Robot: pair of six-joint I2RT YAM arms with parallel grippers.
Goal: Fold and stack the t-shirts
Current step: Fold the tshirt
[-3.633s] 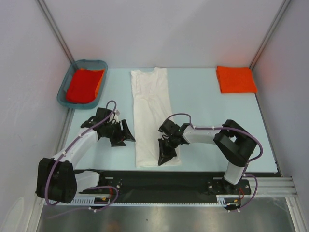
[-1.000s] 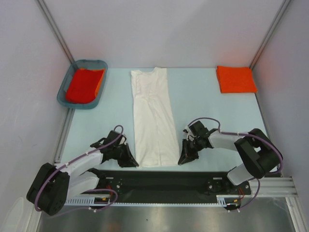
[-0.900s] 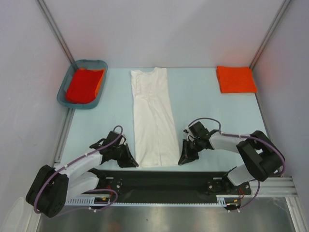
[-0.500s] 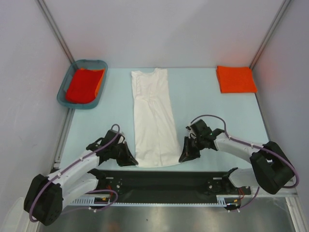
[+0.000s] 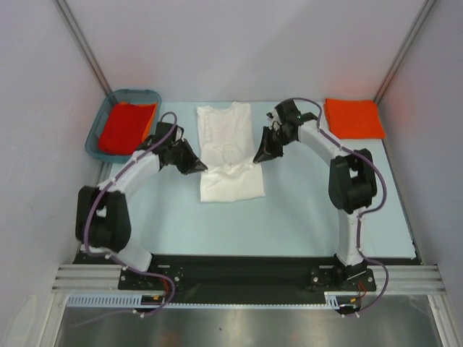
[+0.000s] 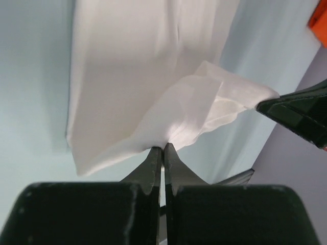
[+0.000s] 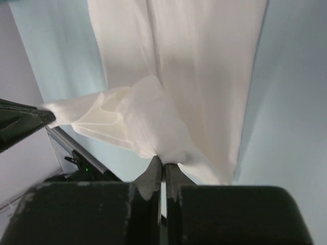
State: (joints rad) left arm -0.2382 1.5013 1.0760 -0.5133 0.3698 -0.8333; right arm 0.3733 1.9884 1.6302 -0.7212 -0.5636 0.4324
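White t-shirt (image 5: 228,155) lies mid-table towards the far edge, long axis running near to far, collar end at the far edge. The near half is doubled back over itself, with the crease on the near side. The hem is off the table and strung between the two claws, sagging in the middle.

Left gripper (image 5: 192,165): clenched on the hem's left corner, and the wrist view shows cloth pinched right at the tips. Right gripper (image 5: 261,154): same on the right corner, jaws closed on bunched fabric.

Step, as I read it: the bottom-to-top half fold, partway through.

Next move calls for:
- carrying both corners on towards the collar, level and taut
- lowering, matching the edges, then letting go

Folded orange t-shirt (image 5: 354,118) sits at the far right corner of the table (image 5: 311,210), probably the stack spot. More orange cloth (image 5: 126,126) is in the teal basket (image 5: 136,92) at the far left corner.
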